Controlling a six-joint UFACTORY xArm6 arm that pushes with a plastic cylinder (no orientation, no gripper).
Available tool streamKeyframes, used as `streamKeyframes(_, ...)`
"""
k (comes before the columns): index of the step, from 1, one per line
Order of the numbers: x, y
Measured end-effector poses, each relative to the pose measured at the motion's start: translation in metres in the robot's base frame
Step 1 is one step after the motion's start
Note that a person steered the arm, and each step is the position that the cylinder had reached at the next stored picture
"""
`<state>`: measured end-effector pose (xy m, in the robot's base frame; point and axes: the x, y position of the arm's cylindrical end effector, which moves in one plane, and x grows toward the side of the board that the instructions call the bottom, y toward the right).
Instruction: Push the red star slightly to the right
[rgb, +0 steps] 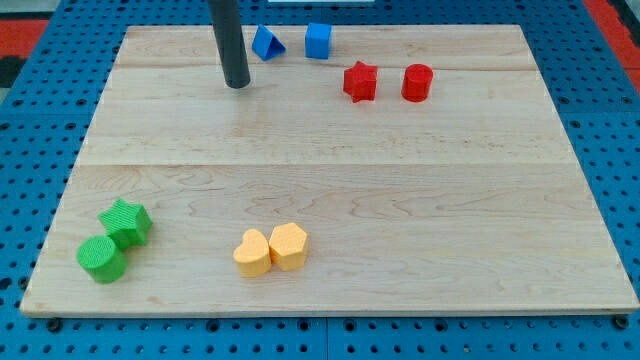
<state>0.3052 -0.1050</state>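
Observation:
The red star (359, 81) lies on the wooden board (330, 190) near the view's top, right of centre. A red cylinder (417, 82) stands close to its right, apart from it. My tip (237, 84) is on the board well to the left of the red star, with a wide gap between them. It touches no block.
A blue triangle (266, 43) and a blue cube (318, 40) sit at the view's top, just right of the rod. A green star (127, 221) and green cylinder (101, 259) sit at bottom left. A yellow heart (252, 253) and yellow hexagon (289, 245) touch at bottom centre.

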Motion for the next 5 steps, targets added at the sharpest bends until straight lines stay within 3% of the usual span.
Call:
streamKeyframes(3,0.004,0.006)
streamKeyframes(5,0.000,0.103)
